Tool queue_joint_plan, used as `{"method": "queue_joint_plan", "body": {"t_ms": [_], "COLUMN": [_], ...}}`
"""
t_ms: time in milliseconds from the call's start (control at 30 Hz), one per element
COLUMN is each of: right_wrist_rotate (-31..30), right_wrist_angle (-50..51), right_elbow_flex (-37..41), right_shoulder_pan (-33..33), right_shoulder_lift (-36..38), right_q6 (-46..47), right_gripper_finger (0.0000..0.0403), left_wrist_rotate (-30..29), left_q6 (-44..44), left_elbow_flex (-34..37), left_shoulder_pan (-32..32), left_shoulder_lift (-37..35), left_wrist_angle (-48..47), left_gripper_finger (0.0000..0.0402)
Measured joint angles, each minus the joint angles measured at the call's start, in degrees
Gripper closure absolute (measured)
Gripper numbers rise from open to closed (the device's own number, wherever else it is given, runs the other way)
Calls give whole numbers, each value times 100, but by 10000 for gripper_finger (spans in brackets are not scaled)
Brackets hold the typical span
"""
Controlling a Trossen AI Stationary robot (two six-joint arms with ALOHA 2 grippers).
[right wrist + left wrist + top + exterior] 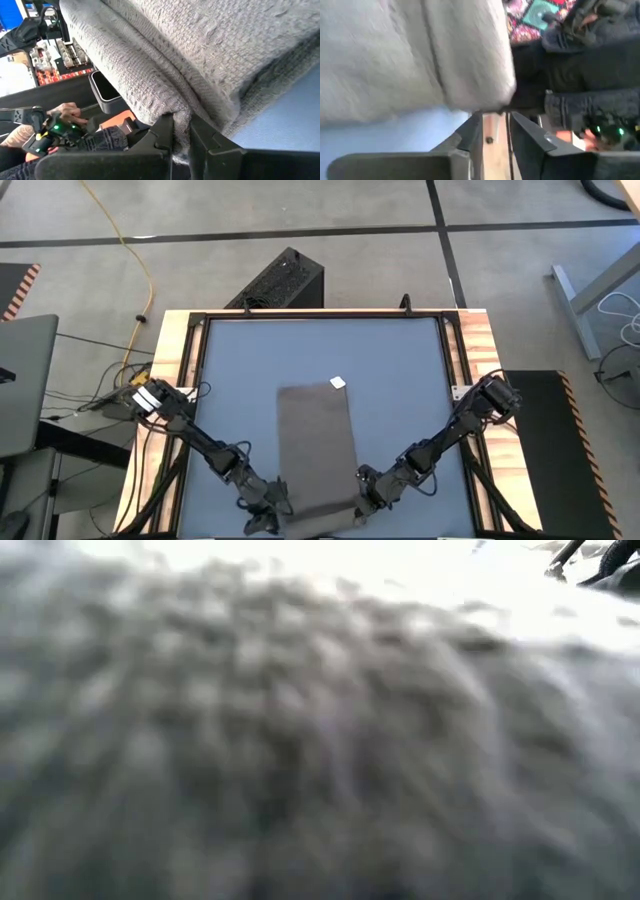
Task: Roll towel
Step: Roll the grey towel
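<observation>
The grey-brown towel (316, 445) lies as a long folded strip down the middle of the blue table (240, 360), its white tag (337, 382) at the far end. Its near end (210, 55) bulges up in thick layers and fills the low view (300, 740). My right gripper (362, 502) (181, 124) is shut on the towel at its near right side. My left gripper (264, 516) (495, 120) stands at the near left side. Its fingers are slightly apart with nothing between them, just short of the towel's rounded edge (480, 97). My right gripper pinches a folded edge of the towel (181, 116) between its two fingers, at the near right corner; several layers show there. The fingers come slanting down from the table's right side, farther back. The cloth rises from the hold in a thick bulge above the table. My left gripper: I cannot tell whether its fingertips touch the towel's edge.
The table has a wooden frame (170, 380) around the blue top. A person sits beyond the near edge, a hand (67, 111) on a device with a green light. A black box (280, 280) stands on the floor past the far edge.
</observation>
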State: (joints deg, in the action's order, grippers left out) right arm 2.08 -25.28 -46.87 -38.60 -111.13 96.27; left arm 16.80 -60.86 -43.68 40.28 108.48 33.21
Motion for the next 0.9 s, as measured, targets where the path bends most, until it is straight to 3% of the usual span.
{"method": "queue_joint_plan", "body": {"t_ms": [133, 233, 467, 567, 633, 900], "right_wrist_rotate": [-2, -4, -117, -205, -289, -374], "right_wrist_angle": [63, 82, 122, 176, 200, 289], "right_elbow_flex": [0, 0, 0, 5, 7, 1], "right_shoulder_pan": [79, 122, 265, 370, 424, 367], "right_shoulder_lift": [0, 0, 0, 0, 0, 0], "right_q6": [7, 9, 35, 35, 32, 75], "right_gripper_finger": [354, 354, 354, 354, 354, 354], "left_wrist_rotate": [185, -105, -2478, -3018, -2987, -1862], "left_q6": [-87, -82, 1312, 1630, 1666, 1590], "left_elbow_flex": [18, 50, -184, -516, -699, -1431], "left_shoulder_pan": [39, 54, 283, 284, 195, -76], "left_shoulder_lift": [-322, -627, -1327, -1200, -964, 188], "left_wrist_angle": [-510, -773, -343, -691, -832, -916], "left_gripper_finger": [309, 315, 350, 368, 380, 400]}}
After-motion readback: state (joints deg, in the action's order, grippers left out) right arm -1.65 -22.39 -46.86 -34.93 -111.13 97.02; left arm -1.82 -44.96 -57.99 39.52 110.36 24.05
